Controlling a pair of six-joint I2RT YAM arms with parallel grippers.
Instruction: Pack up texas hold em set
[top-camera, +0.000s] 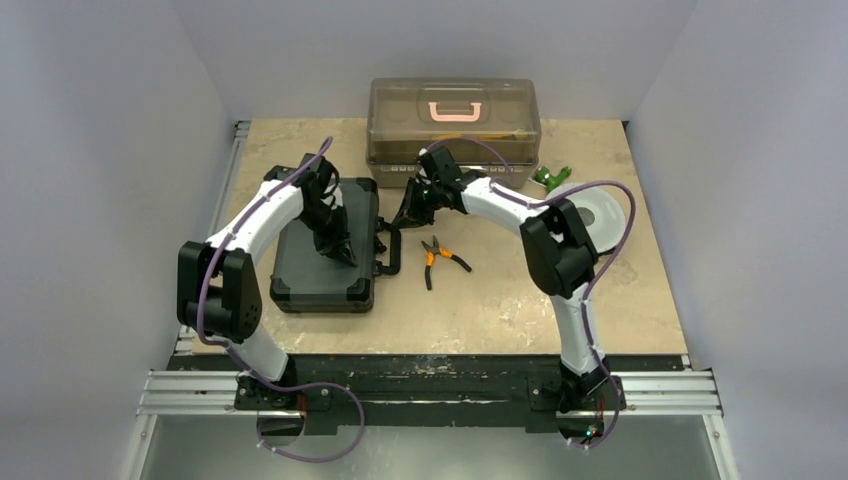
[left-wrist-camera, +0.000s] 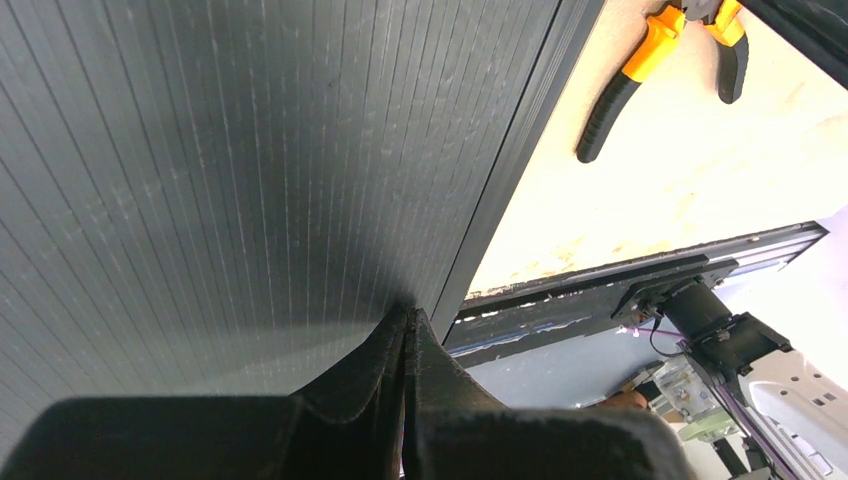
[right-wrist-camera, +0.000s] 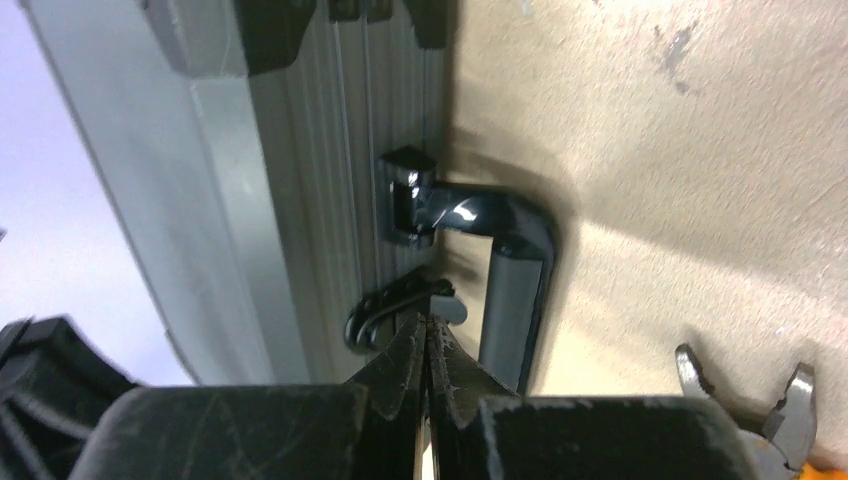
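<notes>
The texas hold em set's black briefcase (top-camera: 310, 275) lies closed on the table's left half, its handle (top-camera: 392, 252) pointing right. No chips, dice or cards show. My left gripper (top-camera: 345, 252) is shut, with its tips pressed onto the ribbed lid (left-wrist-camera: 230, 150) close to the lid's edge; in the left wrist view those shut tips of my left gripper (left-wrist-camera: 408, 316) hold nothing. My right gripper (top-camera: 405, 215) is shut beside the case's handle side. In the right wrist view my right gripper (right-wrist-camera: 428, 322) is near a black latch (right-wrist-camera: 385, 305) next to the handle (right-wrist-camera: 512, 275), with nothing between the fingers.
A big translucent brown box (top-camera: 453, 125) with a pink handle stands behind the case. Orange-handled pliers (top-camera: 437, 258) lie just right of the case's handle. A small green object (top-camera: 550, 177) and a white round thing (top-camera: 598, 208) sit at the right.
</notes>
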